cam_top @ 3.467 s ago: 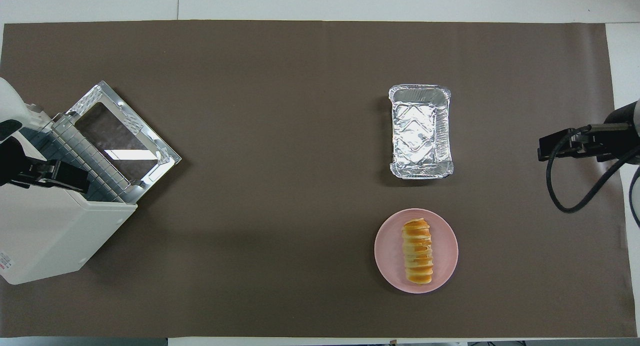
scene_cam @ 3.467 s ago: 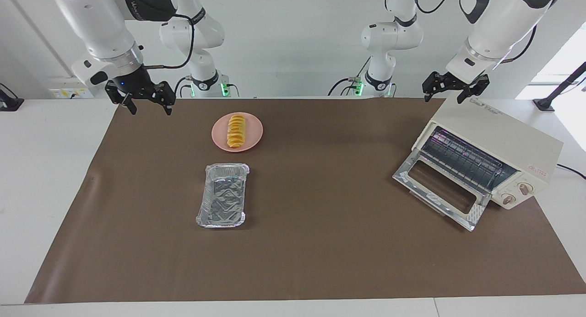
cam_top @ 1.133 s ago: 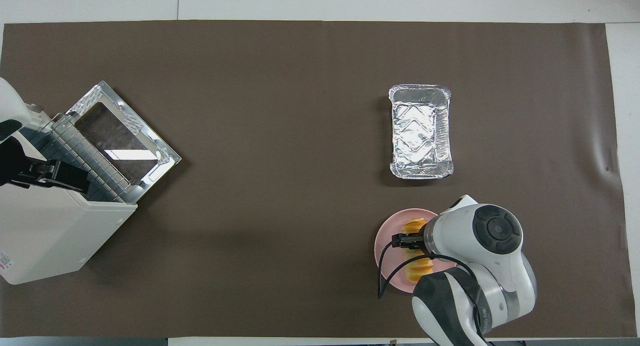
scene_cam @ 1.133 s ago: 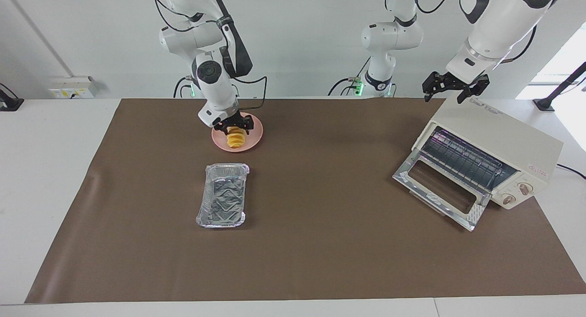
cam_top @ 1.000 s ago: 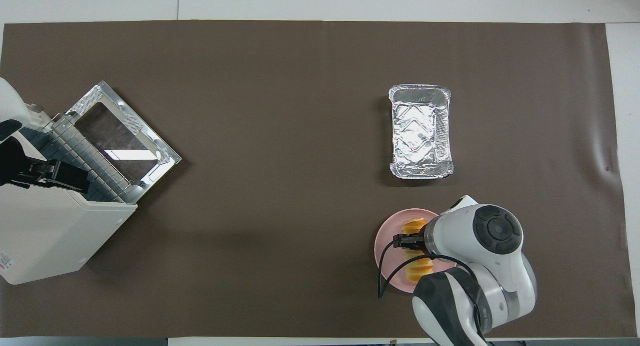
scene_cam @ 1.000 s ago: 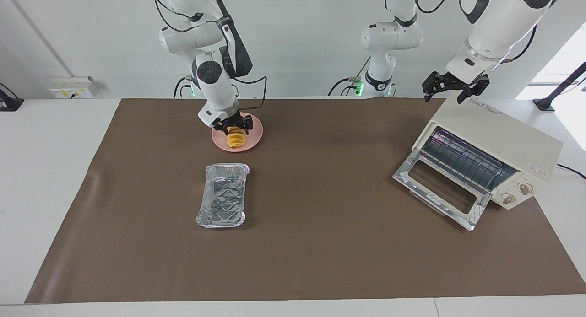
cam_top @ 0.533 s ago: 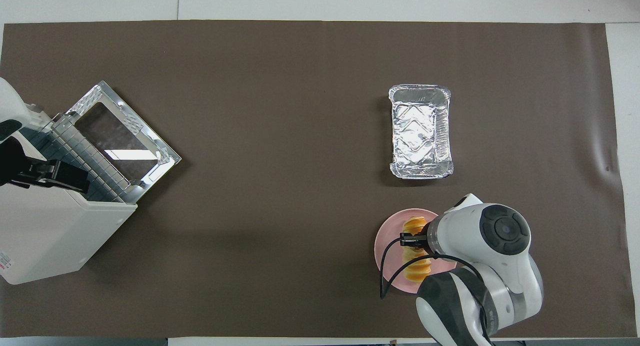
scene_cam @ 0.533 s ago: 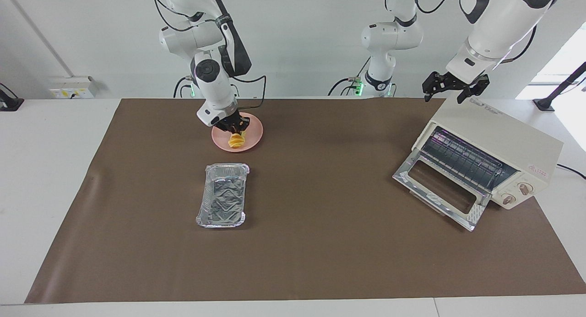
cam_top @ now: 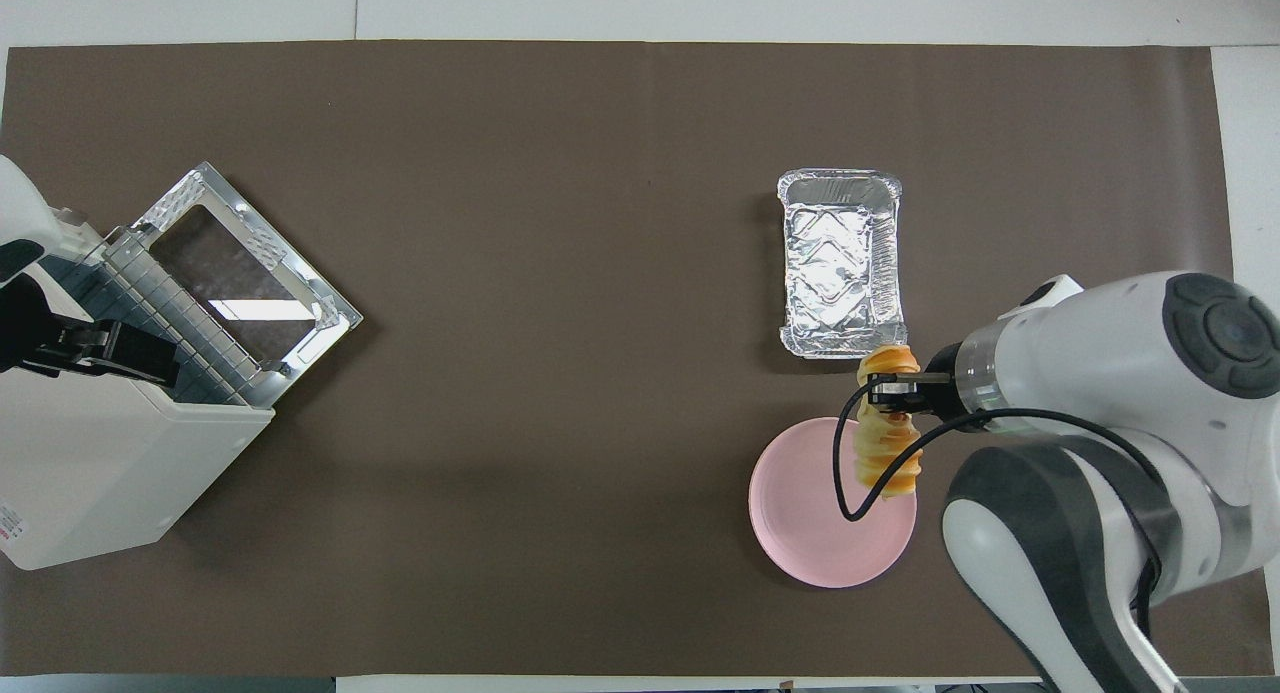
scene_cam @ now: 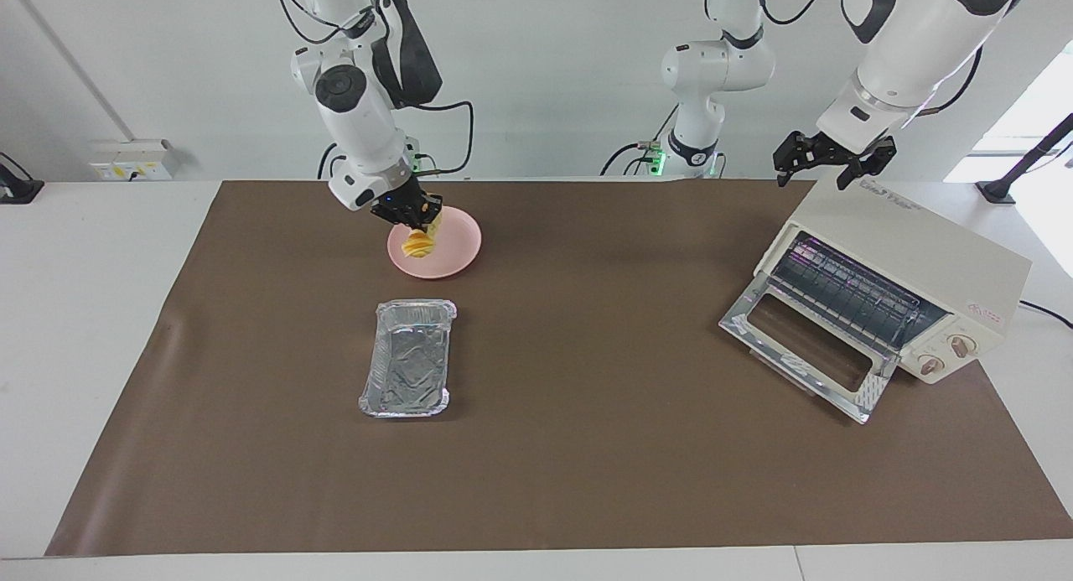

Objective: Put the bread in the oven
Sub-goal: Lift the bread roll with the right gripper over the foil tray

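Observation:
My right gripper (scene_cam: 414, 219) is shut on the bread (scene_cam: 417, 245), a ridged golden-yellow loaf. It holds the loaf by its upper part, so the loaf hangs tilted just above the pink plate (scene_cam: 458, 244). In the overhead view the bread (cam_top: 889, 455) and the right gripper (cam_top: 893, 393) are over the plate's edge (cam_top: 800, 533). The cream-white oven (scene_cam: 922, 250) stands at the left arm's end of the table, its glass door (scene_cam: 805, 355) dropped open and its rack showing. My left gripper (scene_cam: 830, 168) waits open above the oven's top; it also shows in the overhead view (cam_top: 95, 351).
A crinkled silver foil tray (scene_cam: 408, 370) lies empty on the brown mat, farther from the robots than the plate; it also shows in the overhead view (cam_top: 841, 263). The oven (cam_top: 90, 473) is angled toward the mat's middle.
My right arm came from the table's end to the plate, closed on the bread and lifted it off the plate. The left arm has not moved.

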`<control>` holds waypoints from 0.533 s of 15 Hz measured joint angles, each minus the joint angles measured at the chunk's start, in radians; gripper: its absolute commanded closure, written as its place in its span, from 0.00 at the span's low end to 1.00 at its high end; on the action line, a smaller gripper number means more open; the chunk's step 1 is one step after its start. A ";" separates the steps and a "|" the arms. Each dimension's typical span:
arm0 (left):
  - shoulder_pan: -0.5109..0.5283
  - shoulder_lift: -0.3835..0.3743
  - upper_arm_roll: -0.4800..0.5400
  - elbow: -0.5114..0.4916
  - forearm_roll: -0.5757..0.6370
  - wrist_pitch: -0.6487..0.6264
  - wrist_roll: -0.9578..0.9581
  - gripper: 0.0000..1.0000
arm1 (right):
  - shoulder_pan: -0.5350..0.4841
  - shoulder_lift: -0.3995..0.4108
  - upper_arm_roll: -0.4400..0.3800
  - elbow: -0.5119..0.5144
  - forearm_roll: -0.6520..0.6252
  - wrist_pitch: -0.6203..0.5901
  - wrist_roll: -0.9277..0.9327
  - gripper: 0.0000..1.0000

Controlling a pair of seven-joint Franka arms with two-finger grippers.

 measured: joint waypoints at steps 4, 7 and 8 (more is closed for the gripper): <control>0.000 0.000 0.000 0.000 0.000 0.000 0.000 0.00 | -0.018 0.201 -0.001 0.265 0.000 -0.006 -0.013 1.00; 0.000 0.000 0.000 0.000 0.000 0.000 0.000 0.00 | -0.018 0.362 -0.001 0.411 0.000 0.056 -0.015 1.00; 0.000 0.000 0.000 0.000 0.000 0.000 0.000 0.00 | -0.018 0.404 -0.001 0.436 0.000 0.081 -0.024 1.00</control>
